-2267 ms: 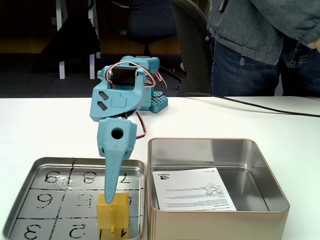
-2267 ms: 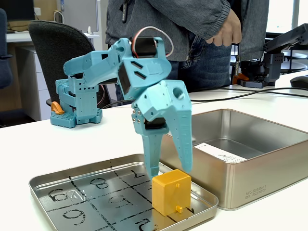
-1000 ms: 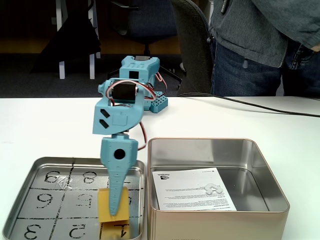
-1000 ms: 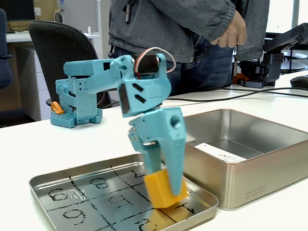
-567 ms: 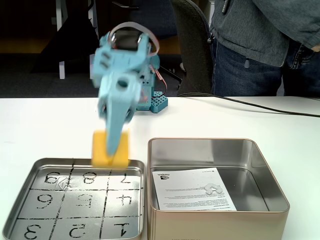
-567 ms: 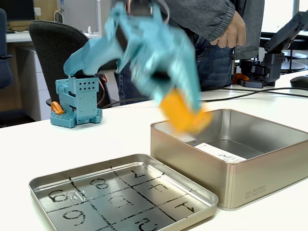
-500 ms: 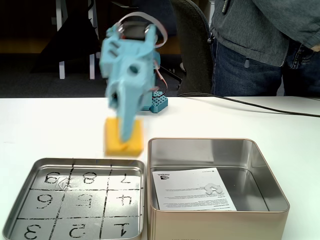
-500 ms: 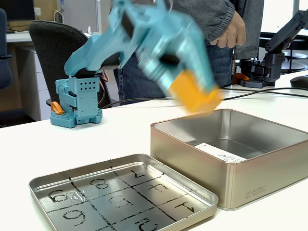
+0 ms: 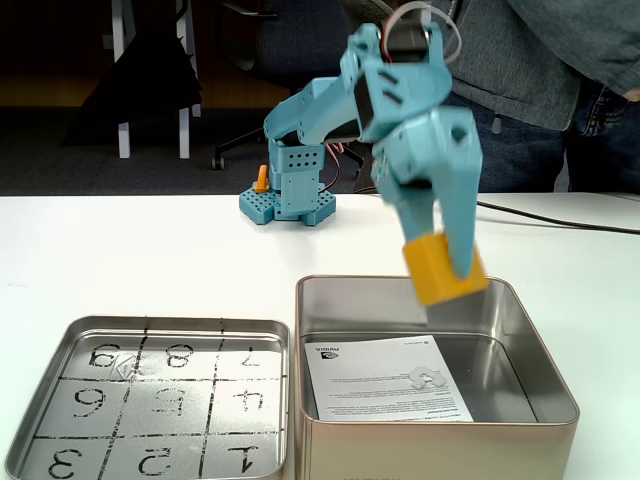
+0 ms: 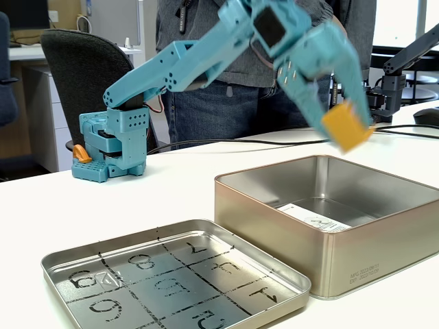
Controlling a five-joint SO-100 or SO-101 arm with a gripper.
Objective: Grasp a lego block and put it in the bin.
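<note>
Yellow-orange plastic, hard and hollow-looking, is what we have in the lego block: we judge it light and stiff, unlikely to be hurt by a short drop, though its smooth flat faces could slide in a loose pinch, so the sensible hold is across two opposite faces, near the middle of the cube, which is about where the fingers have it. We see the two blue fingers closed on the block, drawn in to its width, with one long finger lying across its front face in a fixed view and the block sitting at the very tips, its lower edge poking out just past them. In another fixed view the block is blurred, tilted onto a corner, again at the end of the fingers. Below the fingers lies the bin, its silver floor and white paper sheet open underneath; the block hangs clear above the rim, touching nothing but the fingers. Off to the fingers' side on the table sits the shallow numbered tray, well apart from the block
</note>
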